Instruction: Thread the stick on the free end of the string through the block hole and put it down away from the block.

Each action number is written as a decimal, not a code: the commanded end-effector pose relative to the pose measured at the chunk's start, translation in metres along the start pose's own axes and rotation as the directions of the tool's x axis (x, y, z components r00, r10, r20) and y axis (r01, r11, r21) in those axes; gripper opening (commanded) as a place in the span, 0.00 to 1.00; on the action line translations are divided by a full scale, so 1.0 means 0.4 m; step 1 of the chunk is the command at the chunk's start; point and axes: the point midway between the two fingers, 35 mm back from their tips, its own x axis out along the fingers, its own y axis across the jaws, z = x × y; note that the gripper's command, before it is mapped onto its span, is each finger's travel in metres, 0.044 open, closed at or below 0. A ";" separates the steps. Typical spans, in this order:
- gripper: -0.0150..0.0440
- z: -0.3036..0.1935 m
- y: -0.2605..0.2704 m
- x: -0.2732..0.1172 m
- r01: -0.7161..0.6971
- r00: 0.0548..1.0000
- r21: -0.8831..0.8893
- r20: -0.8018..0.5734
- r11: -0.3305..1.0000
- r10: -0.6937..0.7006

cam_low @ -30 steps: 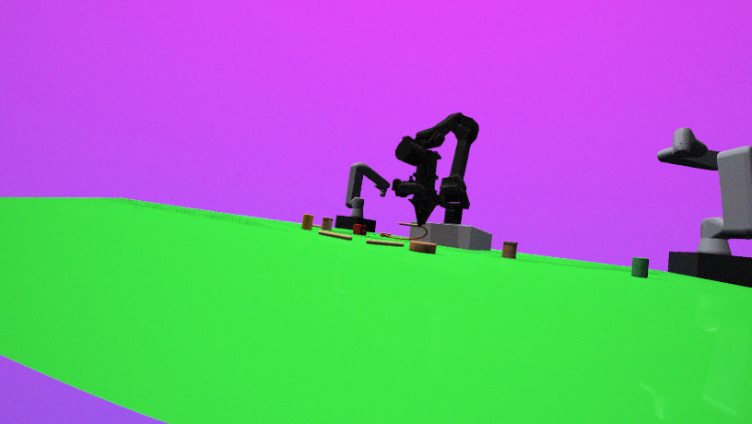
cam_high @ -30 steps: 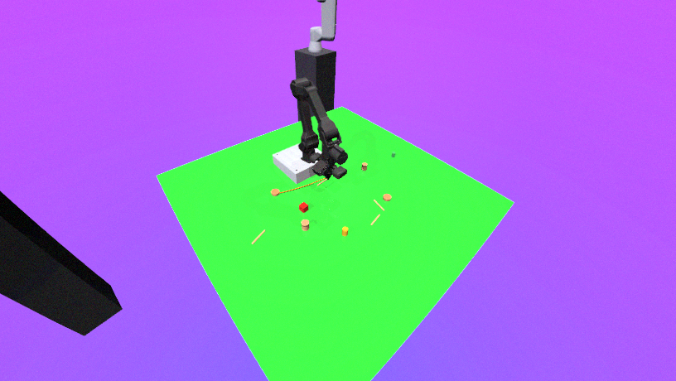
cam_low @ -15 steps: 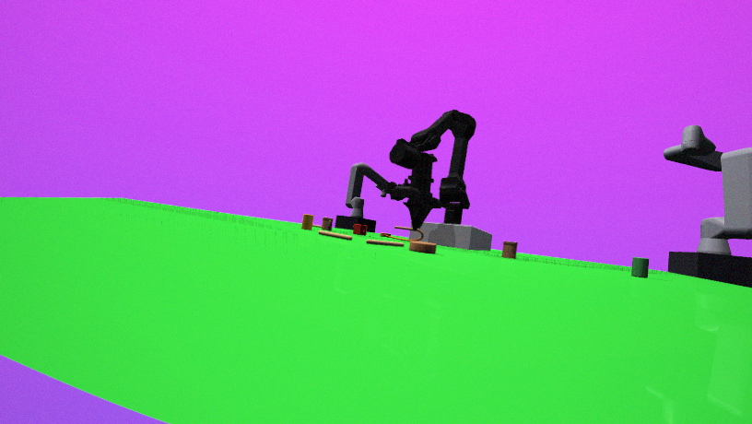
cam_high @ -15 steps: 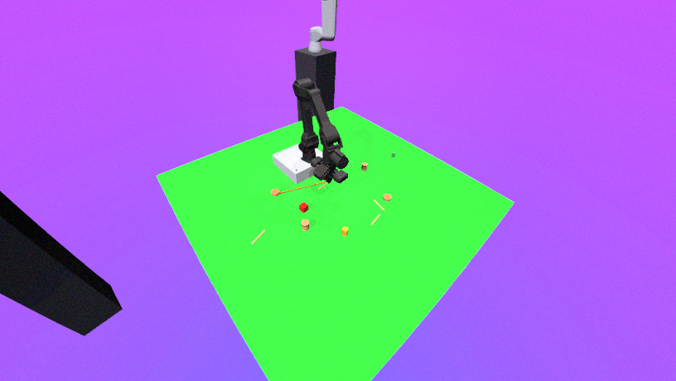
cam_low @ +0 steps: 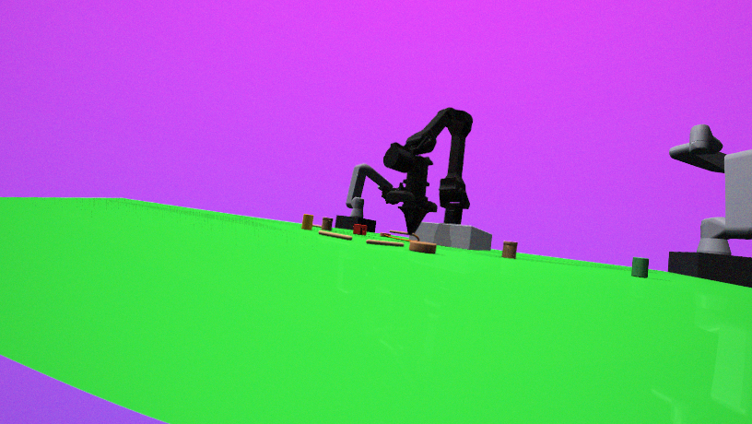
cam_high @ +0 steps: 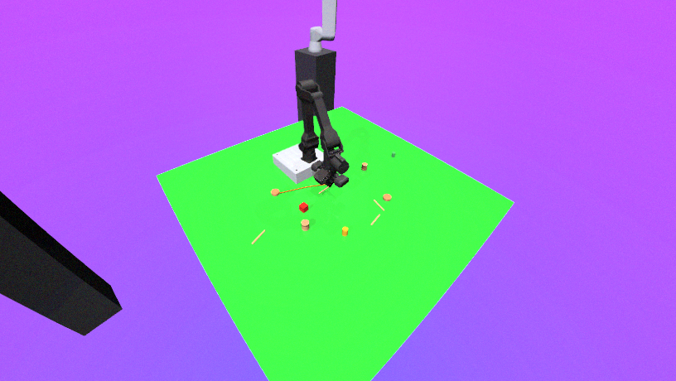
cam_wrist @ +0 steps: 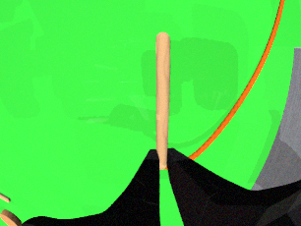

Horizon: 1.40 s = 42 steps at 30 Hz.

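My gripper (cam_high: 327,185) (cam_low: 412,232) (cam_wrist: 160,154) is shut on the string end of the wooden stick (cam_high: 323,190) (cam_low: 400,232) (cam_wrist: 162,88). The stick points straight away from the fingertips in the wrist view, low over the table; any gap beneath it is hard to judge. The orange string (cam_high: 302,189) (cam_wrist: 246,93) runs from the fingertips to the round wooden button (cam_high: 275,192) at the left. A small red block (cam_high: 303,207) (cam_low: 359,229) sits on the table between the button and the front wooden cylinder. Its hole cannot be made out clearly, and no string passes through it.
Loose sticks (cam_high: 258,237) (cam_high: 379,204) (cam_high: 375,219) lie around. Wooden cylinders (cam_high: 305,225) (cam_high: 364,166), a yellow cylinder (cam_high: 345,231) (cam_low: 307,221), a green cylinder (cam_high: 393,154) (cam_low: 640,267) and a second button (cam_high: 387,197) (cam_low: 422,247) stand apart. The arm's pale base (cam_high: 296,173) is close behind.
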 end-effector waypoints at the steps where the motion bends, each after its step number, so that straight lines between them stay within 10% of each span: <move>1: 0.25 0.007 0.013 0.008 -0.006 1.000 -0.004 0.001 1.000 0.006; 42: 0.25 0.101 0.031 0.016 -0.007 1.000 -0.004 0.004 1.000 0.007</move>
